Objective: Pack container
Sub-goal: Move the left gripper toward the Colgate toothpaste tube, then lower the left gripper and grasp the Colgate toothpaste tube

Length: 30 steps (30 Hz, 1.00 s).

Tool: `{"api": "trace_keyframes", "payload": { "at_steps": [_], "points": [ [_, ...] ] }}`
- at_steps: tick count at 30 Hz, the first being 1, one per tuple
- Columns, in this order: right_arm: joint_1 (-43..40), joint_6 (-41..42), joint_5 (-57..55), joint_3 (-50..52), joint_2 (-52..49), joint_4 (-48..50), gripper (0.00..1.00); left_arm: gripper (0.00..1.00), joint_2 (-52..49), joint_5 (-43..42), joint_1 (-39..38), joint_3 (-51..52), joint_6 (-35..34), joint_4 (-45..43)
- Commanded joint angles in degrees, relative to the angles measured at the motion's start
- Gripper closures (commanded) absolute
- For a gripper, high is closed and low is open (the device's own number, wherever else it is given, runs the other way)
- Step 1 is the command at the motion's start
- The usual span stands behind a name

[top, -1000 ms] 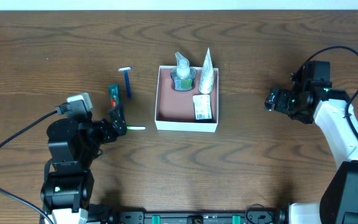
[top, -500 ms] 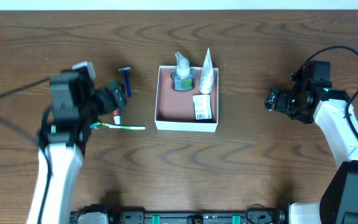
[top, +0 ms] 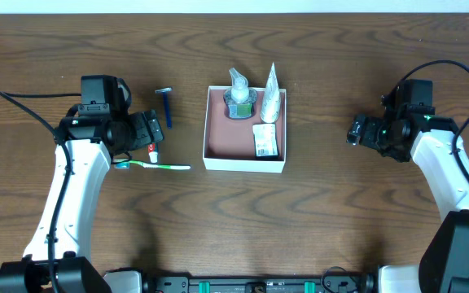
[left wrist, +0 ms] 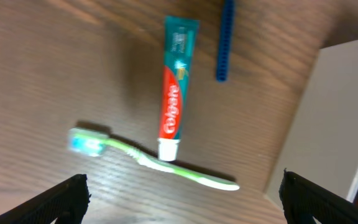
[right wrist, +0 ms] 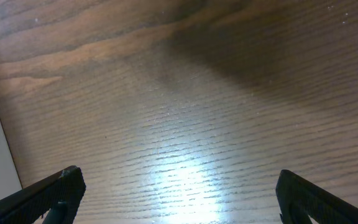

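Left gripper [top: 151, 134] has turned and come lower, jaws spread, empty. Container [top: 243, 165] unmoved, mid-worktop toward back edge, toiletries [top: 270, 102] inside. Toothpaste [left wrist: 171, 106], toothbrush [left wrist: 148, 158] lie left of it, under left gripper. Right gripper [top: 355, 132] near right edge, jaws spread, empty

The container [top: 221, 138] is a square, shallow, open-top box with white outer walls and a reddish-pink floor, sitting flat near the middle of the tabletop [top: 340, 212]. Its front left part is bare. Against the far wall stand what may be a pump bottle [top: 239, 98] and a white tube [top: 270, 98]; a printed packet [top: 265, 140] lies by the front right corner
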<state>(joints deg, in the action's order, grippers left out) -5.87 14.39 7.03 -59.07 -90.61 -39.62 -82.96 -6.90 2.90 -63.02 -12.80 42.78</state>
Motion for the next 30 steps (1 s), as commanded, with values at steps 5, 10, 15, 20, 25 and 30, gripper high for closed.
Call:
{"api": "trace_keyframes", "payload": {
  "at_steps": [5,10,15,20,25,30],
  "points": [
    [-0.3,-0.8,-0.2,0.2,-0.3,0.0,0.01,0.02,-5.4,4.1,0.2,-1.3,2.7,-0.6],
    [-0.3,-0.8,-0.2,0.2,-0.3,0.0,0.01,0.02,-11.1,3.0,0.2,-1.3,2.8,-1.8],
    [-0.3,-0.8,-0.2,0.2,-0.3,0.0,0.01,0.02,-13.3,2.8,0.2,-1.3,2.8,-4.0],
    [-0.3,-0.8,-0.2,0.2,-0.3,0.0,0.01,0.02,-15.3,2.9,0.1,-1.3,3.4,-6.3],
    [-0.3,-0.8,-0.2,0.2,-0.3,0.0,0.01,0.01,-18.8,2.9,0.1,-1.3,4.1,-7.5],
    [-0.3,-0.8,-0.2,0.2,-0.3,0.0,0.01,0.01,-21.1,2.9,0.1,-1.3,4.2,-8.1]
  ]
}}
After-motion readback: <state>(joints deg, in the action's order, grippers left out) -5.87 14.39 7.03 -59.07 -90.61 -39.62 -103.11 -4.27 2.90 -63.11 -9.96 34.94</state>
